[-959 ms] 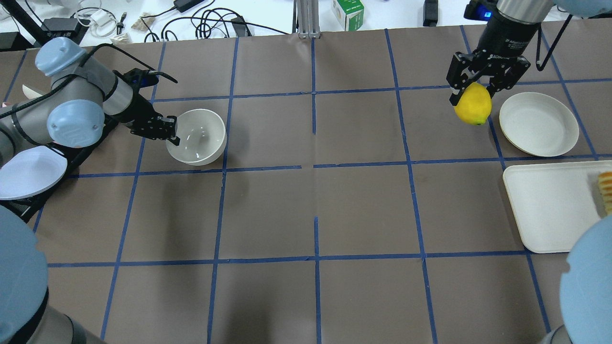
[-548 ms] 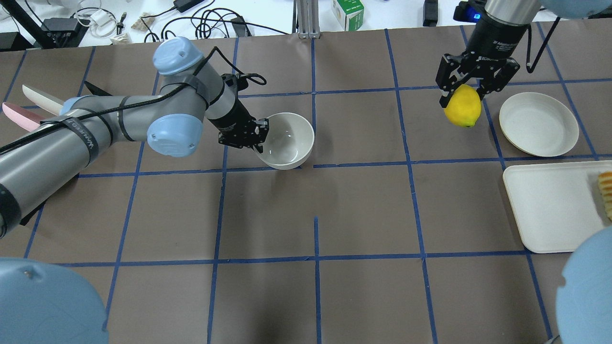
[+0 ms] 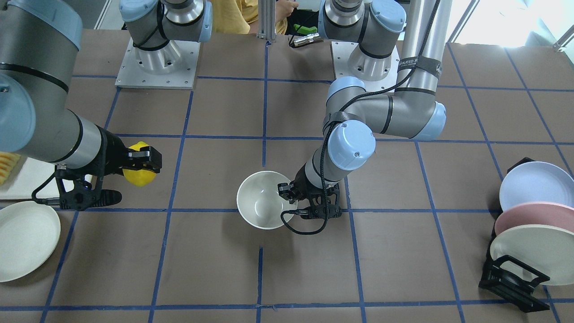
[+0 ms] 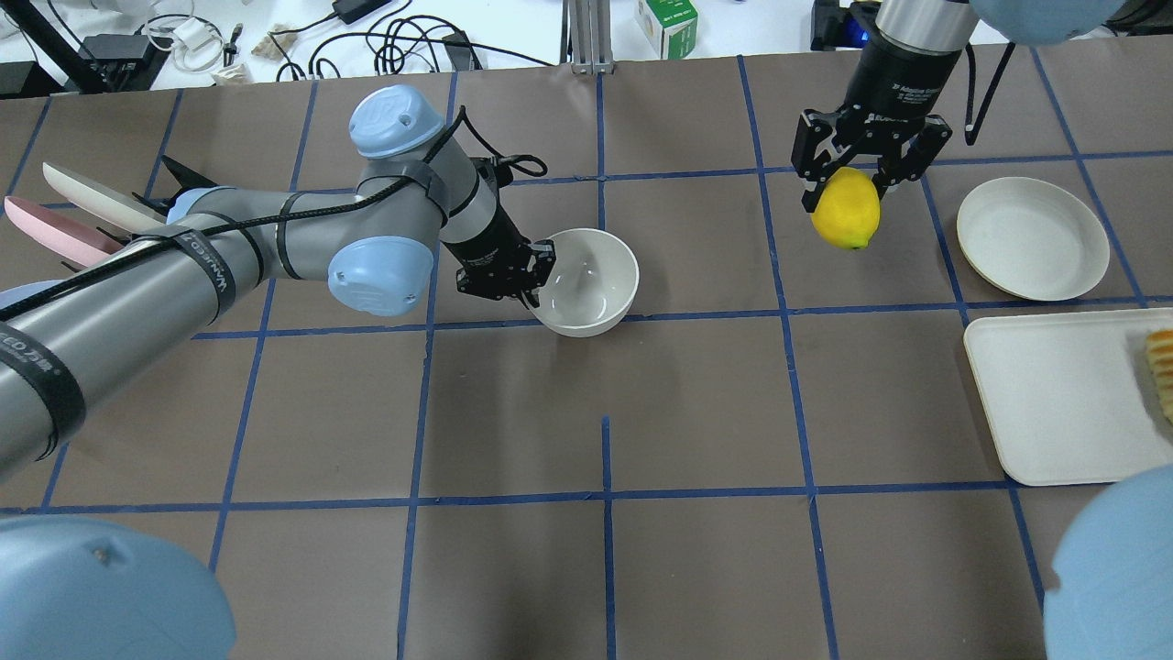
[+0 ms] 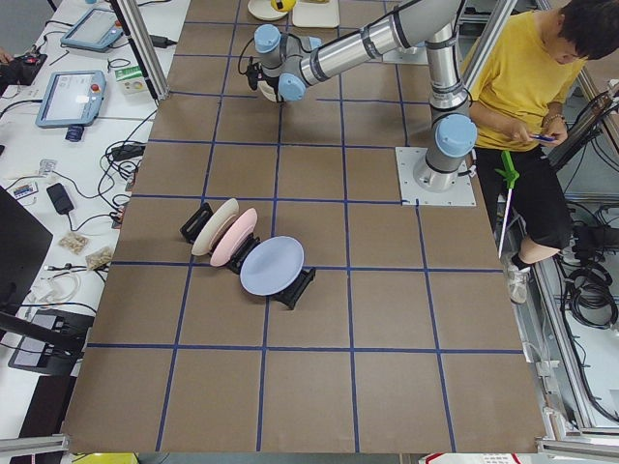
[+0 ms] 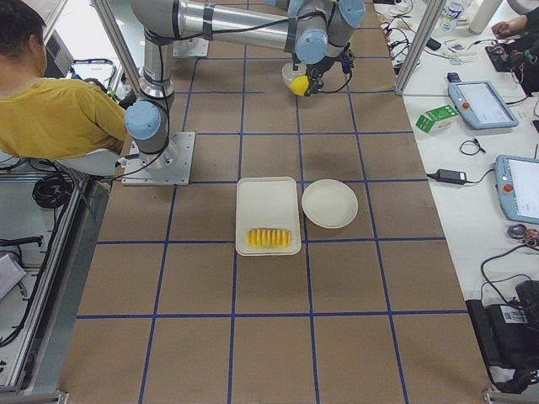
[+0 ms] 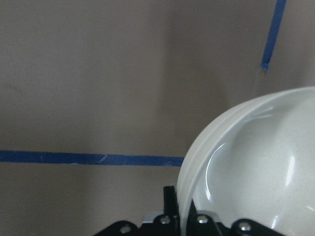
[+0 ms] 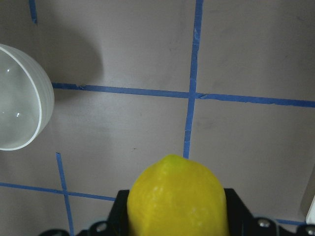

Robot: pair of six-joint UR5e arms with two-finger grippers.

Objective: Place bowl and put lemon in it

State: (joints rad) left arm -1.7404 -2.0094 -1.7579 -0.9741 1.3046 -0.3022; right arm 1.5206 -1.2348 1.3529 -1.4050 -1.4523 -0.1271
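Observation:
The off-white bowl [image 4: 586,281] is near the table's middle, upright, with my left gripper [image 4: 536,275] shut on its left rim. It shows in the front view [image 3: 261,206], the left wrist view [image 7: 256,167] and the right wrist view [image 8: 17,105]. I cannot tell if it rests on the table. My right gripper [image 4: 854,183] is shut on the yellow lemon [image 4: 845,210] and holds it above the table, to the bowl's right. The lemon also shows in the front view [image 3: 138,172], the right wrist view [image 8: 177,199] and the right side view [image 6: 298,85].
A flat cream plate [image 4: 1033,238] lies at the right. A white tray [image 4: 1063,394] with sliced yellow fruit [image 4: 1162,367] sits nearer to me. A rack of plates [image 3: 529,224] stands at my left. A person in yellow [image 5: 527,87] sits behind the robot.
My left gripper has carried the bowl rightward from the table's left toward the middle. My right gripper has moved the lemon leftward, away from the cream plate.

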